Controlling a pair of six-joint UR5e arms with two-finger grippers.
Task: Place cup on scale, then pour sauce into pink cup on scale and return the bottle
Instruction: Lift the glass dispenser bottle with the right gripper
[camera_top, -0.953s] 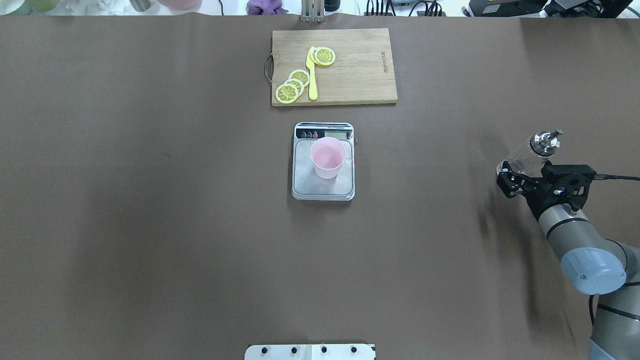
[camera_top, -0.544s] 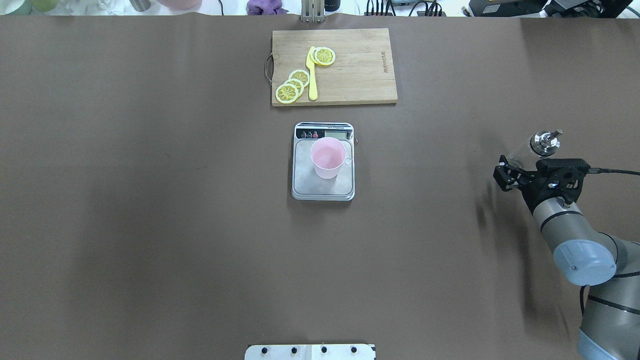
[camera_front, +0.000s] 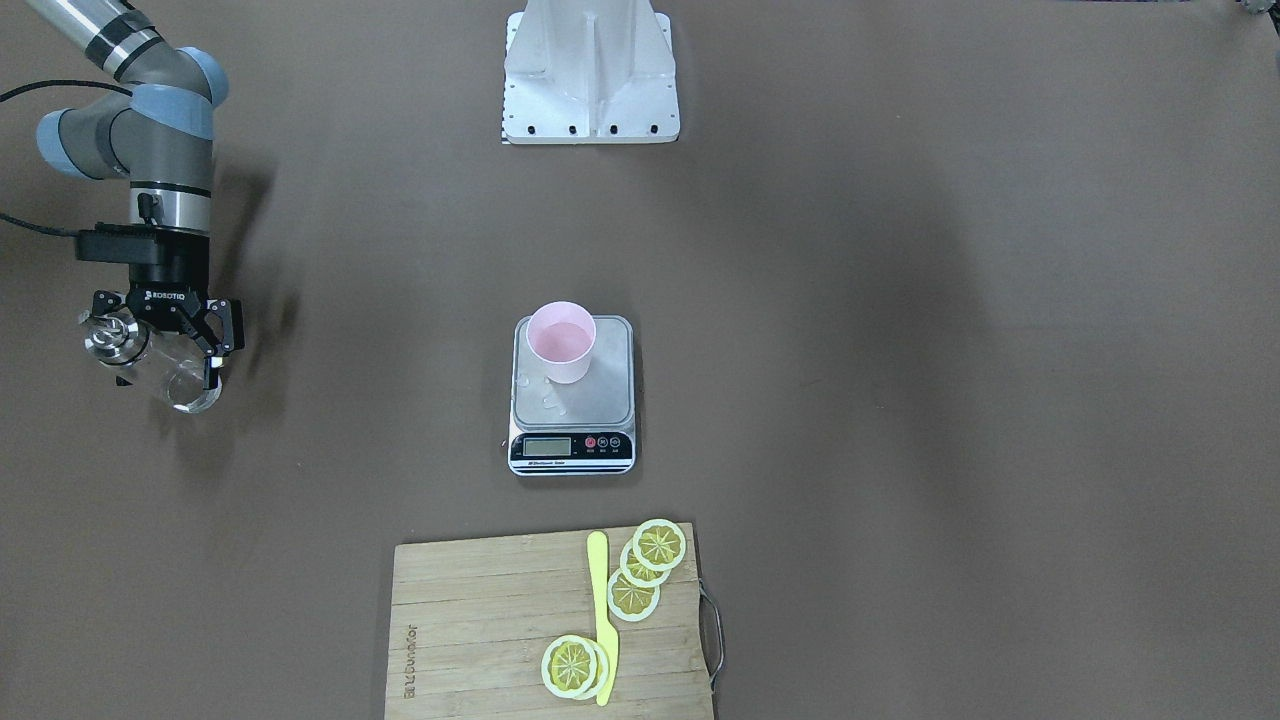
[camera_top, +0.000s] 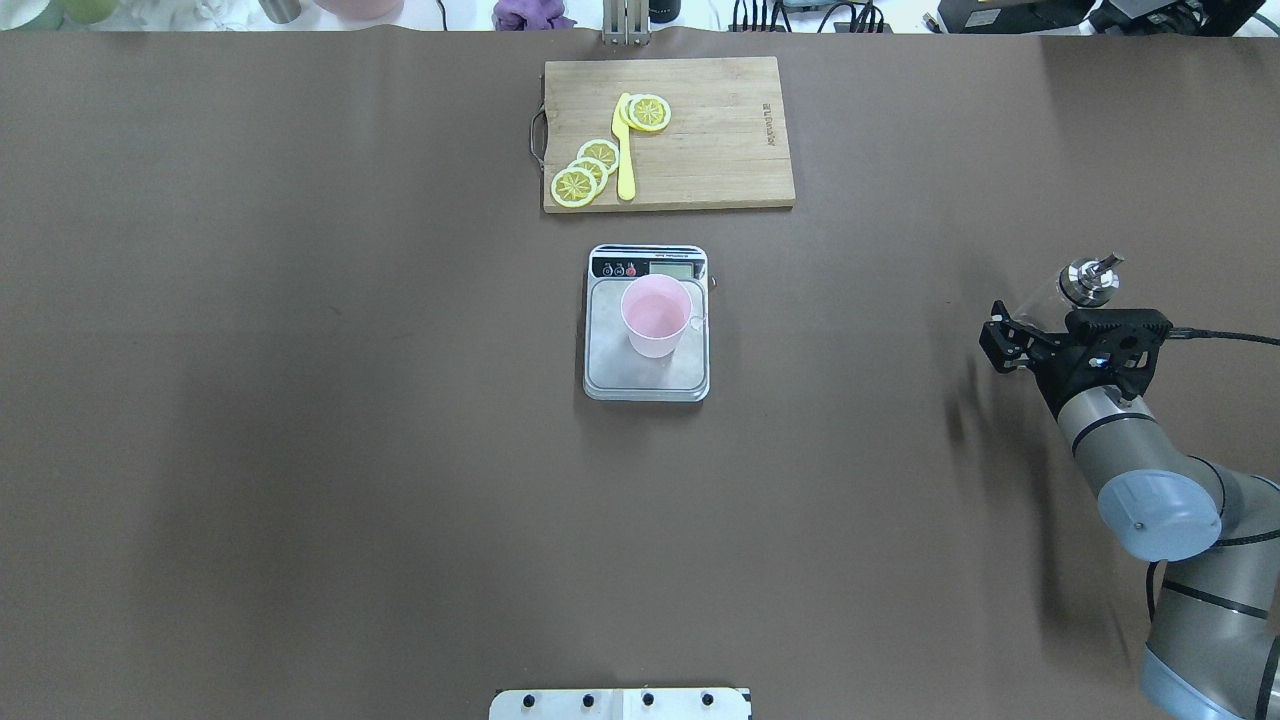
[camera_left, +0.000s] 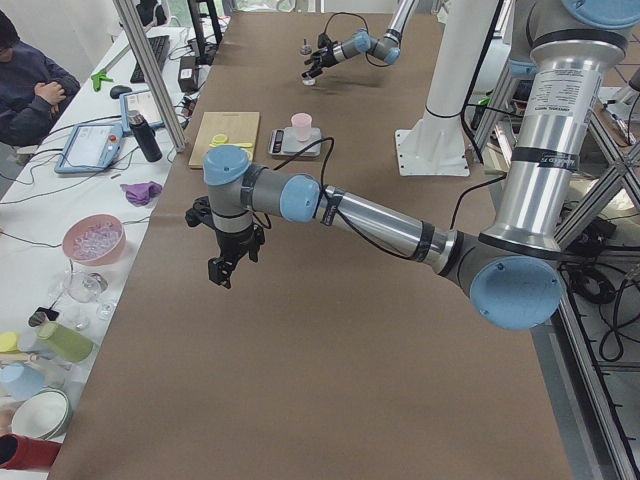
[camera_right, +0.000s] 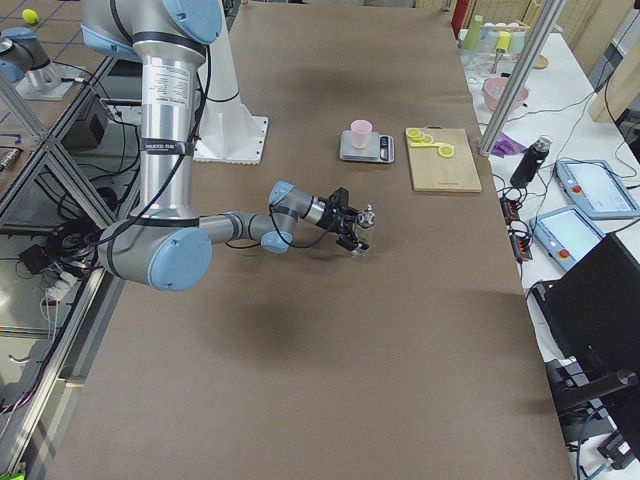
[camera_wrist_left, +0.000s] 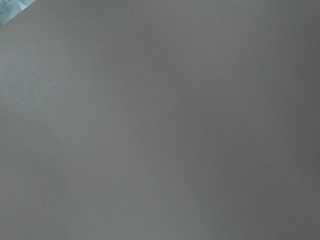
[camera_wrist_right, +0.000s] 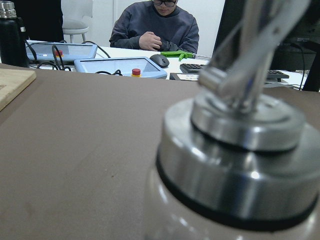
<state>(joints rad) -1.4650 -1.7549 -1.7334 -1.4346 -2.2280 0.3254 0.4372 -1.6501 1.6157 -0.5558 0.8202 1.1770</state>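
Seen from across the table, the right gripper (camera_front: 167, 365) is at the picture's left edge. Its two black fingers (camera_front: 214, 345) pinch the body of a slim clear glass bottle with a shiny metal pourer cap (camera_front: 183, 385), which is tilted. Well apart, mid-table, a small pale pink plastic cup (camera_front: 561, 341) stands upright on the steel platform of a small rectangular digital scale (camera_front: 600, 390). Nearer the camera a wooden cutting board (camera_front: 470, 620) carries lemon slices (camera_front: 659, 543) and a yellow knife (camera_front: 601, 610).

From overhead, the bottle's cap pokes out beyond the gripper at the right side of the brown table (camera_top: 300, 400).

From the left end, the near arm's left gripper (camera_left: 222, 270) hangs over bare table. Whether its fingers are spread or pressed together cannot be told.

From the right end, the bottle is close to the tabletop, and contact cannot be judged.

The left wrist camera shows almost only brown surface.

In the right wrist camera the blurred metal cap fills the foreground, and a person (camera_wrist_right: 155, 25) sits at a desk beyond.
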